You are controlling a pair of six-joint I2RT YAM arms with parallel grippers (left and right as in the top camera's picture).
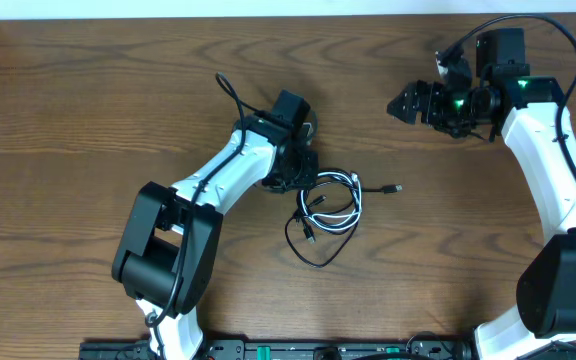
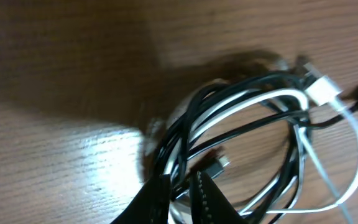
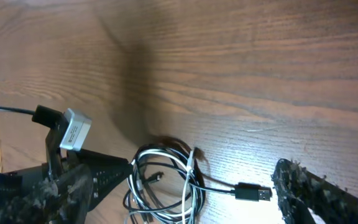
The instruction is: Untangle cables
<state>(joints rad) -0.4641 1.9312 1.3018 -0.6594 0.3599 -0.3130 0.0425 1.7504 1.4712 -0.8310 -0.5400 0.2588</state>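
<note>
The black cable (image 1: 311,252) and the white cable (image 1: 355,203) lie coiled together in one tangle at the table's middle. A black USB plug (image 1: 393,188) sticks out to the right. My left gripper (image 1: 304,180) is at the tangle's left edge. In the left wrist view its fingers (image 2: 211,200) stand nearly together with black and white strands (image 2: 241,93) below them, and a white plug (image 2: 322,90) shows at the far side. My right gripper (image 1: 400,104) hangs open, up and to the right of the tangle. The right wrist view looks down on the coil (image 3: 166,180) and the plug (image 3: 250,191).
Wooden table (image 1: 88,120) all round. The left arm's thick black wire (image 1: 230,95) loops above its wrist. The arm bases and a black rail (image 1: 268,350) run along the front edge. The right arm (image 1: 558,180) stretches down the right side.
</note>
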